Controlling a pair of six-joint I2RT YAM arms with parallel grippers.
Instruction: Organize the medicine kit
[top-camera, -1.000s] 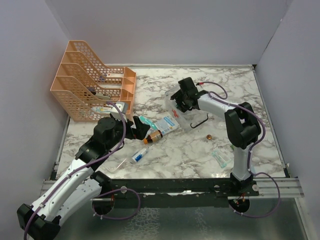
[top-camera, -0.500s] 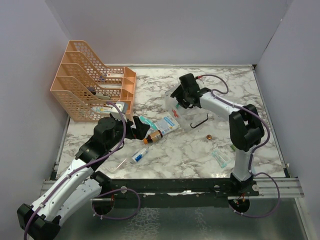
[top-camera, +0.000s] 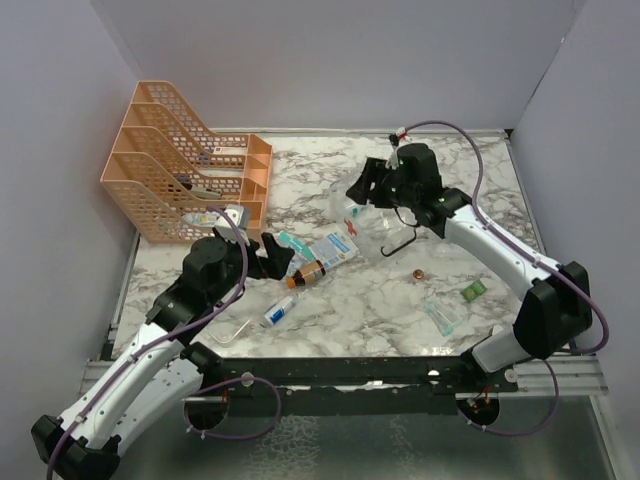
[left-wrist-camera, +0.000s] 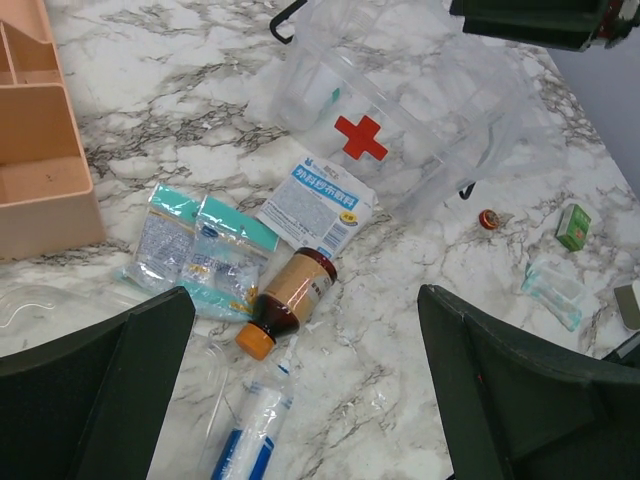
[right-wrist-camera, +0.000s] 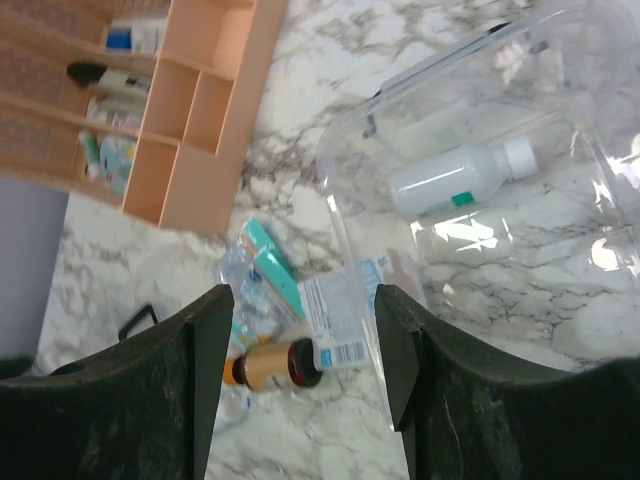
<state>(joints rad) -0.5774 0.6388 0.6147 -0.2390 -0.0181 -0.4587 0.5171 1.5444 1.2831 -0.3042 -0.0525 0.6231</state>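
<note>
1. The medicine kit (top-camera: 378, 218), a clear box with a red cross, sits on the far middle part of the marble table (top-camera: 380, 300). A white bottle (right-wrist-camera: 455, 180) lies inside it.
2. The right claw (top-camera: 362, 187) is above the kit's far-left corner, its fingers apart and holding nothing.
3. A blue-and-white packet (left-wrist-camera: 318, 205) lies just beside the kit's near-left side, and a brown bottle (left-wrist-camera: 290, 300) lies farther out on that side.
4. The left claw (top-camera: 281, 257) is near-left of the kit, spread wide and empty.
5. An orange rack (top-camera: 180, 180) stands well apart to the kit's left.
</note>
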